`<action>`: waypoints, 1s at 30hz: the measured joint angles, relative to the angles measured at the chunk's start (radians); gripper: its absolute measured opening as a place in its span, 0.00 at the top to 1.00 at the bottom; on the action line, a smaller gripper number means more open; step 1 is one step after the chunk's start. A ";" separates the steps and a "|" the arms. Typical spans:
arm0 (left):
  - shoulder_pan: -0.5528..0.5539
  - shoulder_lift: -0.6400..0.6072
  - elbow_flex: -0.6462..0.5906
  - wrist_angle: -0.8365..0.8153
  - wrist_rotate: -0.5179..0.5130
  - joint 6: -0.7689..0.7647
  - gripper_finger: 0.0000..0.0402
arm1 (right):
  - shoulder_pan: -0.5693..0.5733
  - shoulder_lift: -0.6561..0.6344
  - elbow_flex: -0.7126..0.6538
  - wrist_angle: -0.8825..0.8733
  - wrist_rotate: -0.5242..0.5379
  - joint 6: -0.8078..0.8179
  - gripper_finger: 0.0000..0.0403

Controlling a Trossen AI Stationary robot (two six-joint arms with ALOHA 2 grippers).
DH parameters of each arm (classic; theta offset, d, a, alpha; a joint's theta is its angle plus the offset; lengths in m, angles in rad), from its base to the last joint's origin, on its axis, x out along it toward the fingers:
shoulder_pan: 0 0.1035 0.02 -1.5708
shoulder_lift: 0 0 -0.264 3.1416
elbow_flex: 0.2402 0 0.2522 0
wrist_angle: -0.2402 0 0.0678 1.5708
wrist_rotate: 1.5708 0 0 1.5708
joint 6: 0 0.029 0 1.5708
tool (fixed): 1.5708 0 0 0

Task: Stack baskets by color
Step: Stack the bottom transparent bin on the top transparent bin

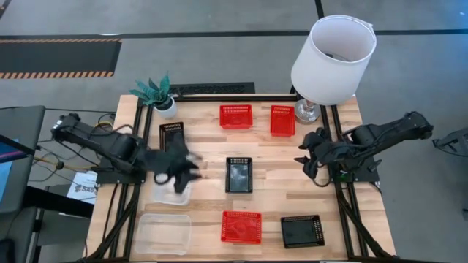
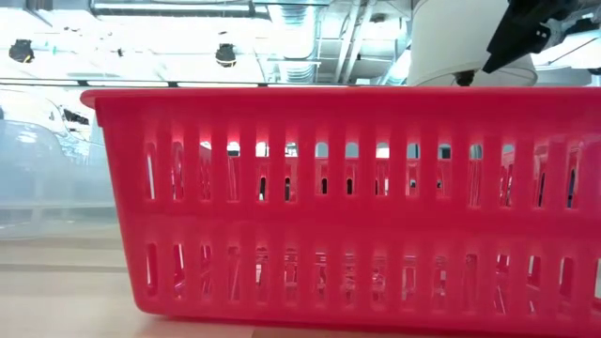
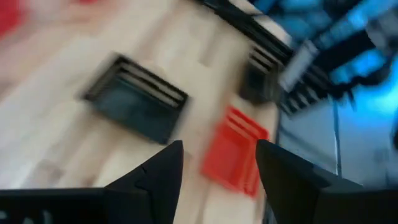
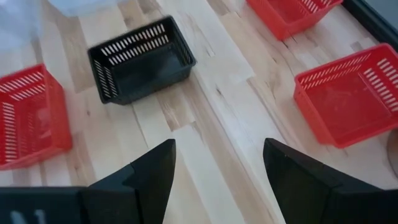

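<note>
Eight small mesh-walled plastic baskets lie scattered on the wooden table (image 1: 278, 157): three red (image 1: 235, 115), three black (image 1: 238, 174), two clear (image 1: 162, 234). They look light, stiff and slightly slick; a rim wall is probably the best place to pinch. The left gripper (image 1: 178, 172), fingers spread and empty, hovers over a clear basket (image 1: 172, 193); the right gripper (image 1: 310, 157) waits spread near the lampshade (image 1: 333, 58).

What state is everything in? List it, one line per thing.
left gripper: open, empty.
right gripper: open, empty.
red baskets: three, apart, unstacked.
black baskets: three, apart, unstacked.
clear baskets: two, side by side, unstacked.
lamp: upright.
plant: upright in its pot.
</note>
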 joint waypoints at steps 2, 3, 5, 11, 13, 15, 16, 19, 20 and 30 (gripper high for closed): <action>-0.059 0.032 0.000 0.001 0.024 0.040 0.54 | 0.000 0.019 0.000 0.010 0.000 0.002 0.34; -0.086 0.052 0.000 0.002 0.035 0.051 0.54 | 0.000 0.028 0.001 0.013 -0.001 0.002 0.34; -0.139 0.099 0.000 -0.002 0.056 0.057 0.54 | 0.000 0.051 0.000 0.013 -0.014 0.003 0.34; -0.267 0.240 -0.001 -0.052 0.100 0.034 0.55 | 0.000 0.125 0.000 0.040 -0.022 -0.005 0.34; -0.293 0.287 -0.001 -0.107 0.124 0.008 0.55 | 0.000 0.147 0.000 0.054 -0.022 -0.007 0.34; -0.316 0.330 -0.001 -0.171 0.165 -0.027 0.55 | 0.000 0.169 0.000 0.081 -0.022 -0.007 0.34; -0.328 0.346 -0.002 -0.200 0.178 -0.049 0.55 | 0.000 0.180 0.000 0.088 -0.022 -0.007 0.34; -0.363 0.378 -0.002 -0.242 0.213 -0.096 0.55 | 0.000 0.204 0.000 0.103 -0.024 -0.022 0.34; -0.376 0.380 -0.002 -0.258 0.218 -0.112 0.55 | 0.000 0.210 0.000 0.104 -0.026 -0.025 0.34; -0.501 0.368 -0.030 -0.337 0.228 -0.280 0.55 | 0.000 0.221 0.000 0.122 -0.027 -0.032 0.34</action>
